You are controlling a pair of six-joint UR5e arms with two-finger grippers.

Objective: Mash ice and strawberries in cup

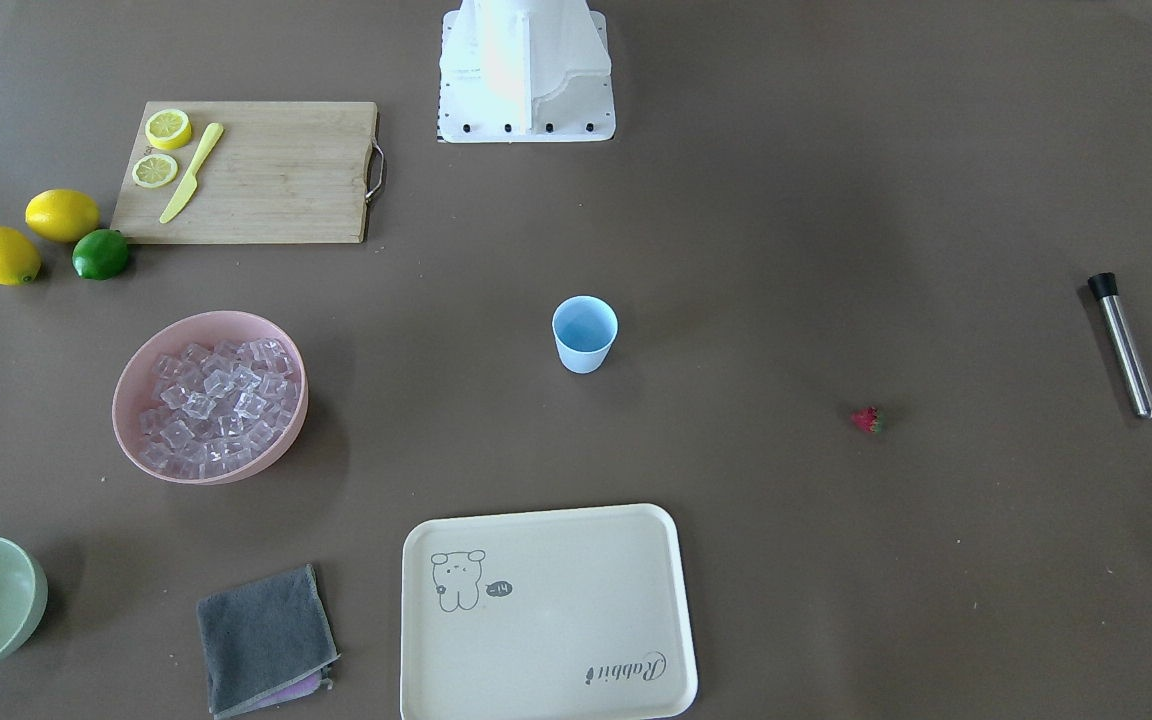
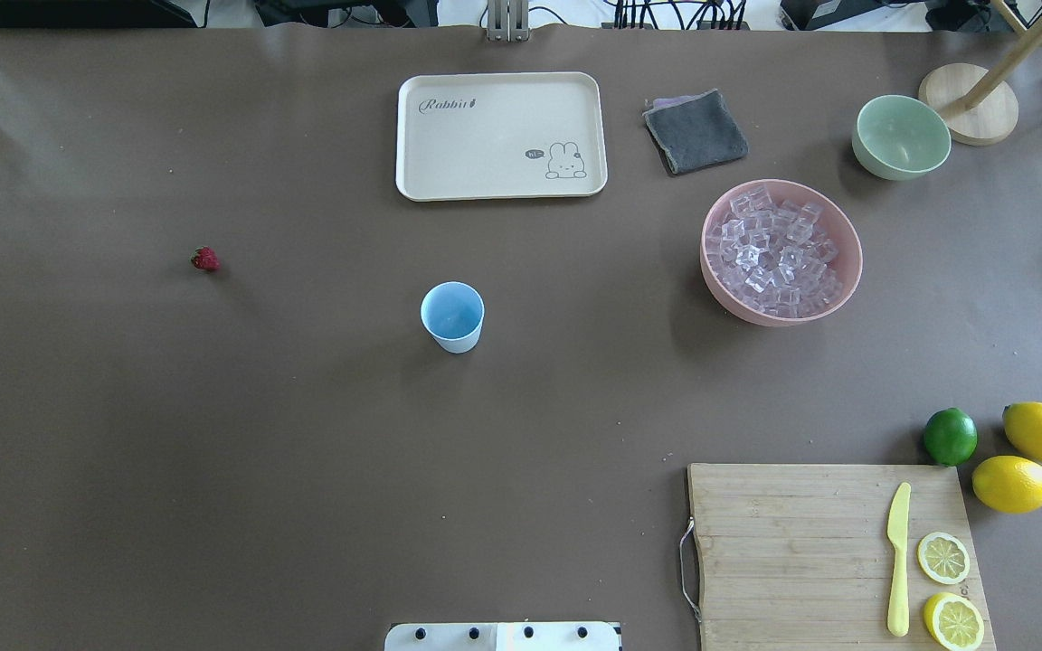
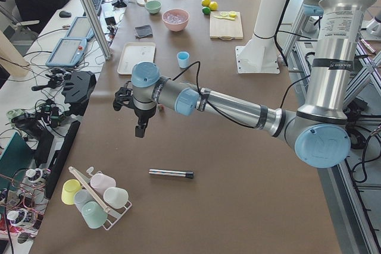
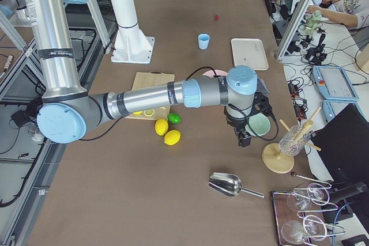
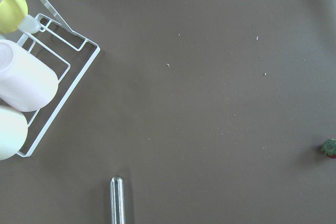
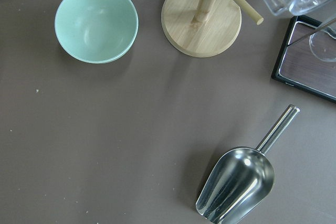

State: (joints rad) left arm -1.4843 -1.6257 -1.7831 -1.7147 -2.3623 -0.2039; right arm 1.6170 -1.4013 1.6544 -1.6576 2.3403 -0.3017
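Note:
The light-blue cup [image 1: 584, 334] stands upright and empty mid-table, also in the overhead view [image 2: 453, 316]. The tiny red strawberry [image 1: 867, 420] lies alone on the table, also in the left wrist view [image 5: 329, 148]. The ice [image 1: 214, 400] fills a pink bowl [image 1: 281, 455]. My left gripper [image 3: 140, 130] hangs above the table between the strawberry and a steel muddler [image 3: 171, 173]. My right gripper [image 4: 243, 139] hangs beside a pale green bowl [image 4: 258, 124]. I cannot tell whether either gripper is open or shut.
A cream tray [image 1: 546, 690], a grey cloth [image 1: 261, 635], and a cutting board [image 1: 276, 175] with a yellow knife and lemon slices are on the table. Two lemons and a lime [image 1: 100, 254] lie beside the board. A metal scoop [image 6: 239, 182], a wooden stand [image 6: 202, 19] and a cup rack [image 5: 37, 77] are at the table ends.

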